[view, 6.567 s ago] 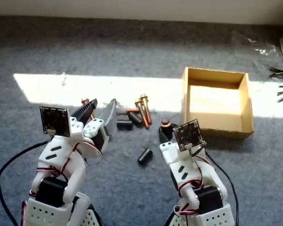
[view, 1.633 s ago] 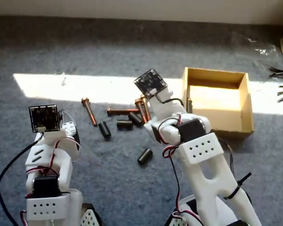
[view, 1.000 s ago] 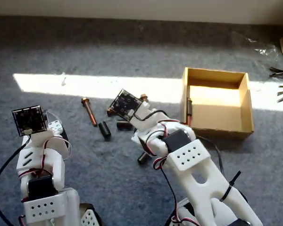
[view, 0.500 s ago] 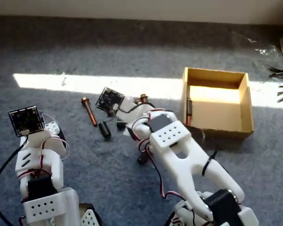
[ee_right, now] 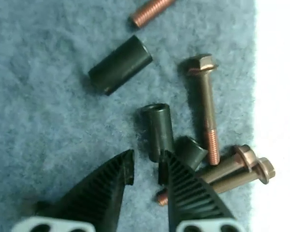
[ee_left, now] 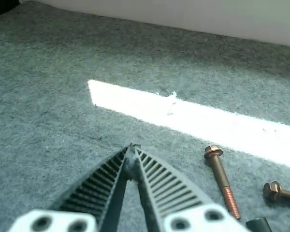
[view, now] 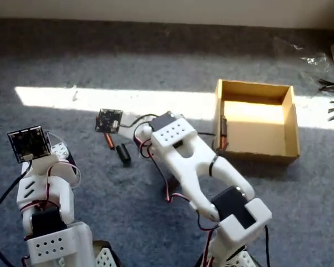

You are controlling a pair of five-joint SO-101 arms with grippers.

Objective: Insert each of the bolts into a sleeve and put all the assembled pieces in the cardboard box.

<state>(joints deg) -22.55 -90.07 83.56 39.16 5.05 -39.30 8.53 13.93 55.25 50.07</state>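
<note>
High view, left to right. Noted at far left: white left arm, folded back at the near edge of the grey carpet-covered desk.

Left wrist view: left end effector pressed shut, ribbed jaws meeting at the tips, gripping nothing, poised over bare carpet short of a bright sunlit strip. Farther off: long copper flange bolt lying flat, and just past it the head of a second copper bolt.

High view again: lone short black sleeve lying in shade, near the long bolt's threaded end but apart from it. Next over: white right arm, stretched low across the middle of the desk, wrist over the cluster of parts.

Right wrist view: right end effector parted by a narrow gap, tips at either side of the near end of a black tubular sleeve lying flat. Contact with it: cannot tell. Just beside that sleeve: stubby black sleeve, single copper bolt, and a pair of copper bolts lying side by side.

High view, right of the arm: open tan cardboard box, floor half in sun. Inside, against its left wall: one assembled piece, dark sleeve with a copper end showing.

Far right edge: crumpled clear plastic and thin dark tools.
</note>
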